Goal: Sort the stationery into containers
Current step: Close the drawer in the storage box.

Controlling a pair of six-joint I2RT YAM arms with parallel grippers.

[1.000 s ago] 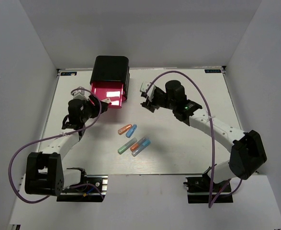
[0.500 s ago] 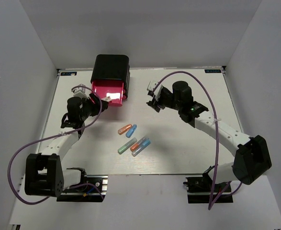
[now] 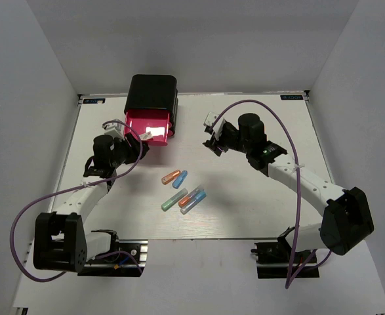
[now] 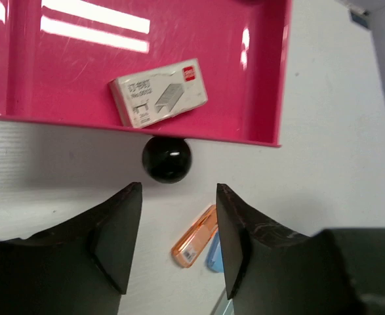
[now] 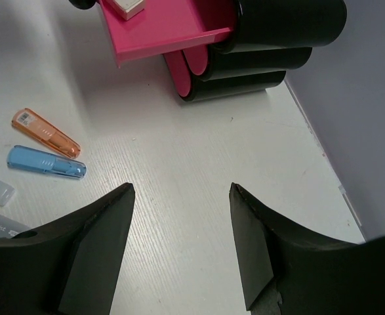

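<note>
The glossy black box (image 3: 151, 95) stands at the back, with one pink-red drawer (image 3: 149, 125) pulled open. In the left wrist view the drawer (image 4: 61, 72) holds a white staple box (image 4: 158, 92); its black knob (image 4: 166, 159) is just beyond my open, empty left gripper (image 4: 178, 190). An orange capsule (image 4: 195, 236) and a blue one (image 4: 213, 252) lie under the fingers. My right gripper (image 5: 181, 188) is open and empty over bare table, right of the drawer (image 5: 166, 26). Several capsules lie mid-table: orange (image 3: 171, 176), blue (image 3: 180, 178), green (image 3: 174, 200), orange-red (image 3: 189, 197), pale blue (image 3: 194, 200).
The two closed lower drawers (image 5: 199, 65) show under the open one in the right wrist view. The white table's (image 3: 258, 197) back edge meets grey walls behind the box. The right wall stands close to the right arm (image 3: 310, 184).
My right gripper has moved right, away from the drawer. My left gripper has drawn back slightly from the knob. The drawer and capsules have not moved.
</note>
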